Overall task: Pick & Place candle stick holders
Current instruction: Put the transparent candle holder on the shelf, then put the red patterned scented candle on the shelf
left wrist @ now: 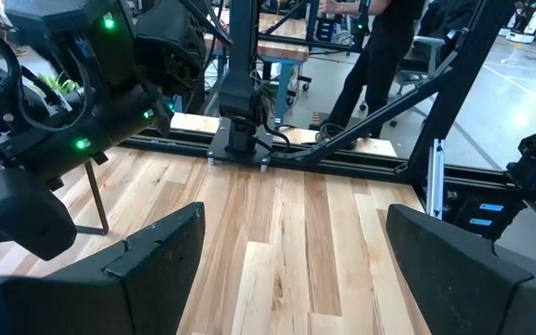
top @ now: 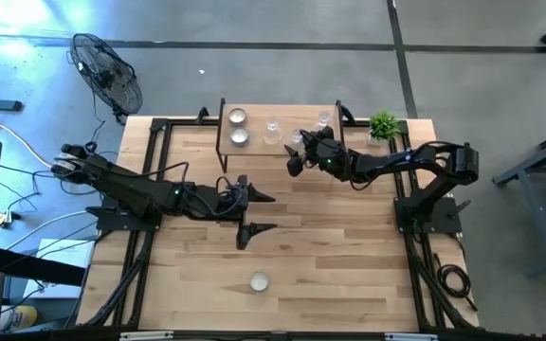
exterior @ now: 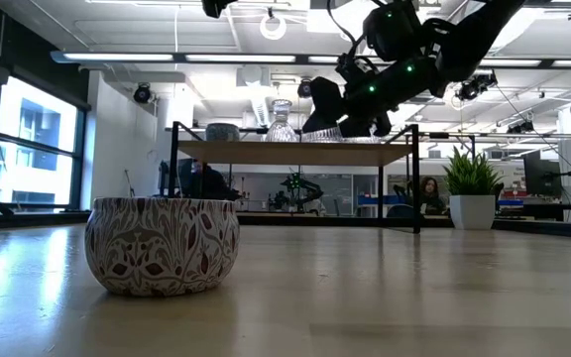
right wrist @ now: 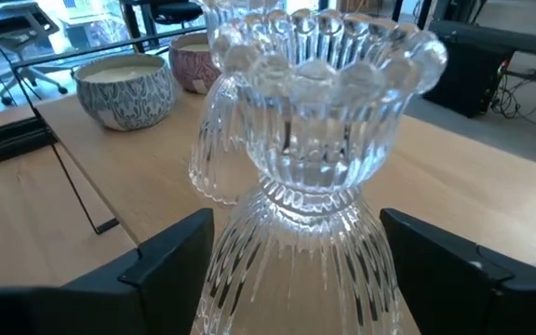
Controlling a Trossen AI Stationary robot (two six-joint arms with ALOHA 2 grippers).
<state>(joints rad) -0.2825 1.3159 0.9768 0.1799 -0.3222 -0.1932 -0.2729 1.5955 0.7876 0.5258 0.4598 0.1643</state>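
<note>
Glass holder: clear ribbed stemmed holder point(right wrist: 314, 149) stands on the raised shelf point(top: 254, 147), between my right tool's fingers.
Right tool point(top: 299, 152): spread wide around that holder; whether the pads touch it I cannot tell.
Neighbours: second glass holder point(right wrist: 214, 140) behind; two tealight cups point(right wrist: 124, 86) further along the shelf.
Lone cup point(exterior: 162, 245): on the bench, near edge.
Left tool point(top: 257, 212): wide open, empty, over mid-bench.

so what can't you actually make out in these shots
- Right gripper around the glass holder: right wrist view cuts off the base, so contact is unclear.
- Third glass holder: high view, a faint speck; its shape is lost.
- Tealight cup: low view is level, so its inside is hidden.
- Left gripper: left wrist view crops the backs of the fingers.
</note>
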